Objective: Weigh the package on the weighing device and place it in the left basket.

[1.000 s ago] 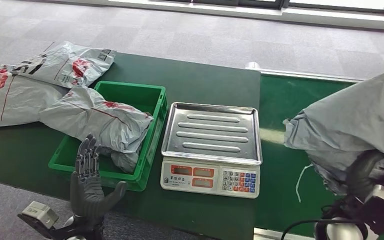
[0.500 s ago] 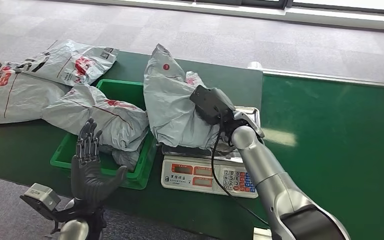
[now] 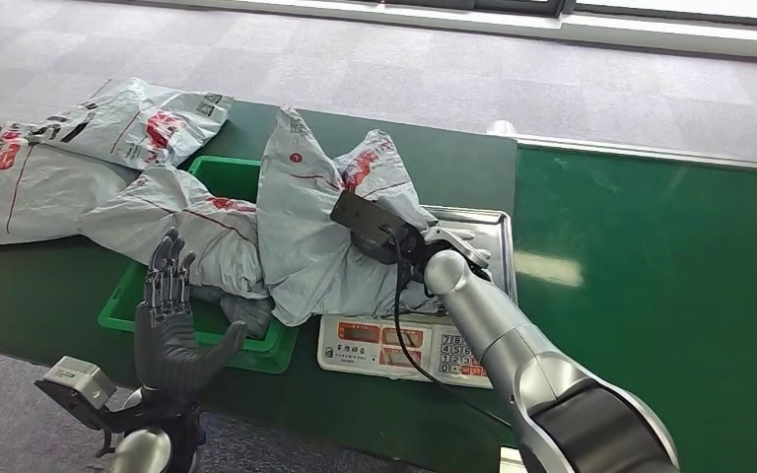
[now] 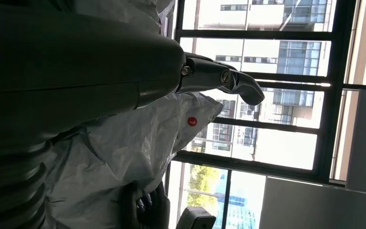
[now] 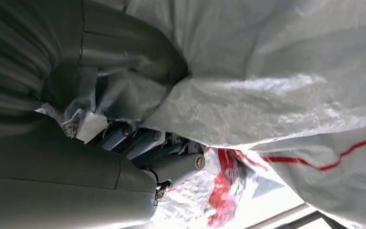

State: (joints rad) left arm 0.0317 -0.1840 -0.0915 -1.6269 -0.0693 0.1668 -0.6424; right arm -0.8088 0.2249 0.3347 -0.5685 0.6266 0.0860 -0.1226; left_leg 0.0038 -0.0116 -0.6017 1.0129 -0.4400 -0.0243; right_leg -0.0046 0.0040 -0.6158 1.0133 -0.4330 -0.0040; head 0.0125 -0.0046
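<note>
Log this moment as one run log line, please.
stage: package over scale | right hand: releases grey package | package: overhangs scale and green basket | left hand: raised, holds nothing

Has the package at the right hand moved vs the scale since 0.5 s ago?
Yes. The package at the right hand has shifted left, off the scale tray's left edge, and now overhangs the green basket.
</note>
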